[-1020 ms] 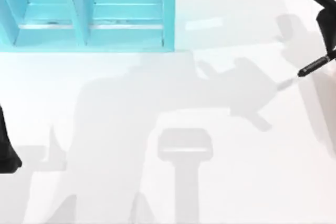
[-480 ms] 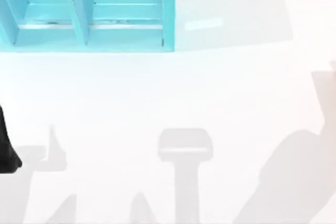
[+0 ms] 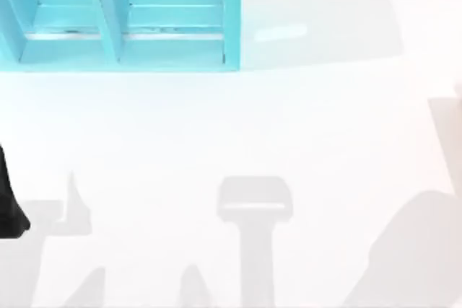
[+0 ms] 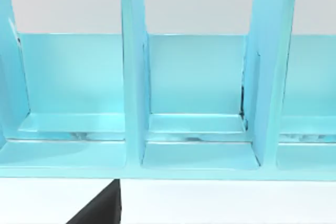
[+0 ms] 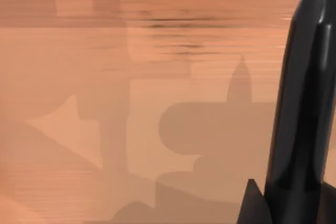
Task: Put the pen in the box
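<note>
The black pen (image 5: 302,98) shows close up in the right wrist view, with its pointed tip far from the camera. My right gripper (image 5: 275,211) is shut on its near end, and one dark fingertip (image 5: 252,203) shows beside the barrel. Under the pen lies a tan wood-grained surface (image 5: 131,77) with a paler edge at its far side. I cannot tell whether it is the box. My left gripper (image 3: 9,210) is parked at the table's left edge. A black part of it (image 4: 102,208) shows in the left wrist view.
A cyan rack (image 3: 119,19) with upright dividers stands at the back left, and the left wrist view faces its compartments (image 4: 194,103). The white table (image 3: 238,128) carries only shadows, the largest at the front right.
The right gripper with the pen has left the top view past its right edge. Its shadow has slid to the table's front right corner. The left arm has not moved.
</note>
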{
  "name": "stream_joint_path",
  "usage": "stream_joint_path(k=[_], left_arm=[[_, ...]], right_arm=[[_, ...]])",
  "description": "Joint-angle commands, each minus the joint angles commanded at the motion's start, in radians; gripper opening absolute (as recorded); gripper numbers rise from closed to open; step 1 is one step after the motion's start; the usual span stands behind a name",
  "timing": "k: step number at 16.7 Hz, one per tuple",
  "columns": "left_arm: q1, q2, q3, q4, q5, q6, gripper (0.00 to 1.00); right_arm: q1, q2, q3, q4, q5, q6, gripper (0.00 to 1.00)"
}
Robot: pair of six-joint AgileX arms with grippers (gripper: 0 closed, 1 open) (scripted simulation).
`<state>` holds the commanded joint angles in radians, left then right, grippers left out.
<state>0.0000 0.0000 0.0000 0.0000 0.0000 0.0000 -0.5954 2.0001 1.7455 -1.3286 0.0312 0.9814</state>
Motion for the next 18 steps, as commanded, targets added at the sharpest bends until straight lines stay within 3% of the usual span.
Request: stream_joint_path(k=[8,18], left_arm=[[0.0,0.0,0.0,0.0,0.0,0.0,1.0],[0.0,0.0,0.0,0.0,0.0,0.0,1.0]], right_arm=[[0.091,-0.002,-0.209,0.111,0.045,0.076,0.0],[0.064,-0.047,-0.277,0.237,-0.004,0.066,0.0]])
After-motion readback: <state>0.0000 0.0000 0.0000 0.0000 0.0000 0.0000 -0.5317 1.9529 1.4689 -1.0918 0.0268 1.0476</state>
